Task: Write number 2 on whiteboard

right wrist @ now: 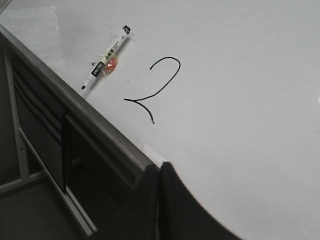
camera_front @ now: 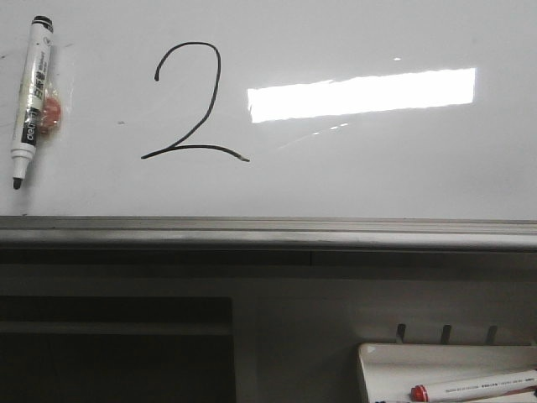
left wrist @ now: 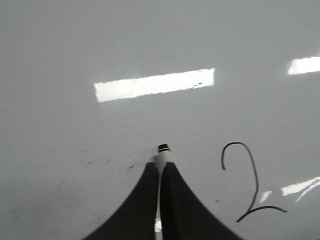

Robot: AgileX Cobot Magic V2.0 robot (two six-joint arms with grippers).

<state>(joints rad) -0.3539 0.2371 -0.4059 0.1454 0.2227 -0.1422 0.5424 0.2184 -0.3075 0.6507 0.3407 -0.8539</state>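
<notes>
Your left gripper (left wrist: 160,167) is clenched shut, holding nothing; only the left wrist view shows this. Your right gripper (right wrist: 159,172) is pressed closed, holding nothing. On the whiteboard (camera_front: 377,185), the number 2 (camera_front: 191,105) sits at ten o'clock, a marker (camera_front: 32,96) beside it.

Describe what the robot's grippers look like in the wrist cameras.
Only the fingers show. The left gripper has two plain matte black fingers, broad at the base and curving inward to narrow tips. The right gripper has the same black, flared, tapering pair. No markings, cables or arm links are visible in any view.
</notes>
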